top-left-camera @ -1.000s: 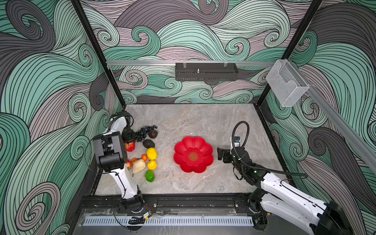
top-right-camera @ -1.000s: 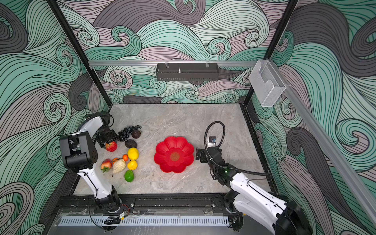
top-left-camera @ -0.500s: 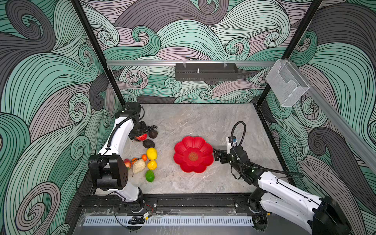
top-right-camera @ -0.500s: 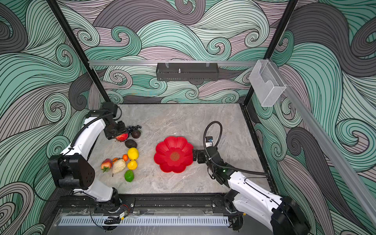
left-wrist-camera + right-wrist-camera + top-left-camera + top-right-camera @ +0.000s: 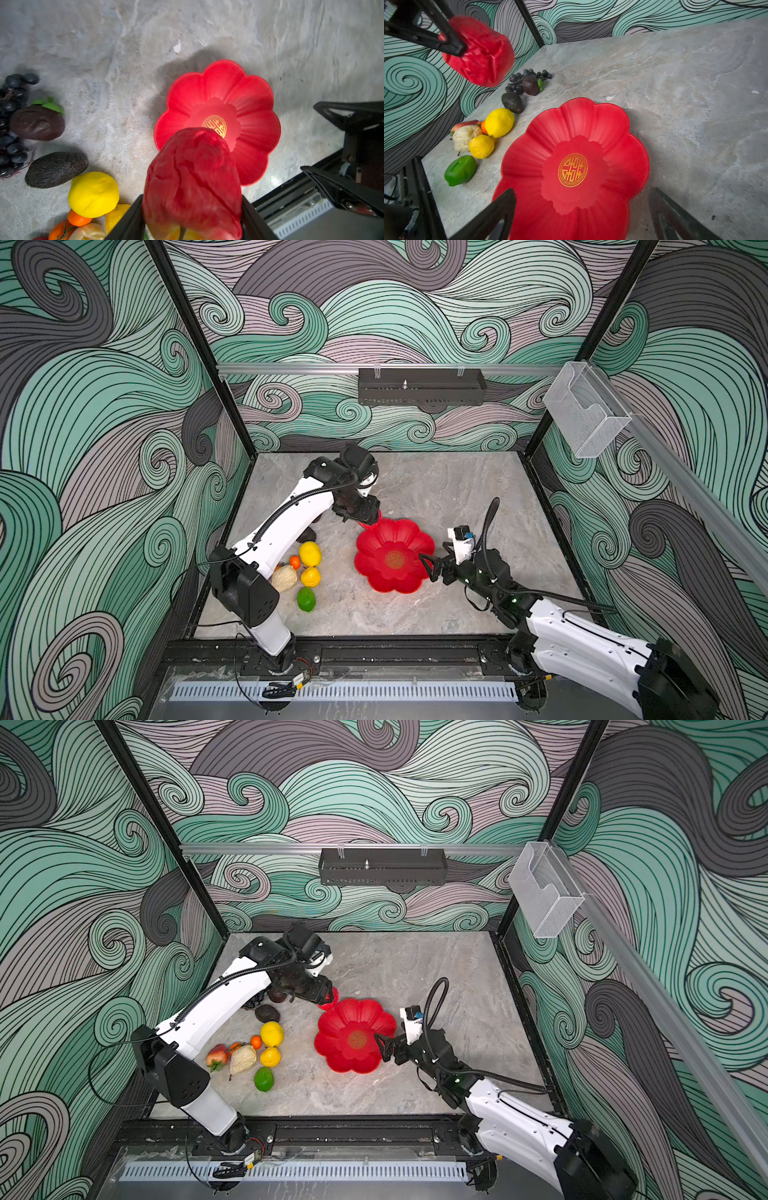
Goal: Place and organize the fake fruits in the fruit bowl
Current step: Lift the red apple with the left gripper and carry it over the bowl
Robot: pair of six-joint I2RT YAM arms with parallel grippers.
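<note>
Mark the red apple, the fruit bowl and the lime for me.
red apple (image 5: 193, 180), left wrist view, middle of its skin.
fruit bowl (image 5: 625, 158), right wrist view, bare petal wall.
lime (image 5: 460, 170), right wrist view, middle of its body.

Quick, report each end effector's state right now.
Left end effector: closed on the red apple.
Right end effector: open, holding nothing, beside the fruit bowl.

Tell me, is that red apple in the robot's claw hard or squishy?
Probably squishy: the red apple shows creases and dents, like thin hollow plastic. Likely light too, since the left gripper holds it in the air pinched only at its sides. Its lumpy shape suggests it wouldn't roll far once set down.
</note>
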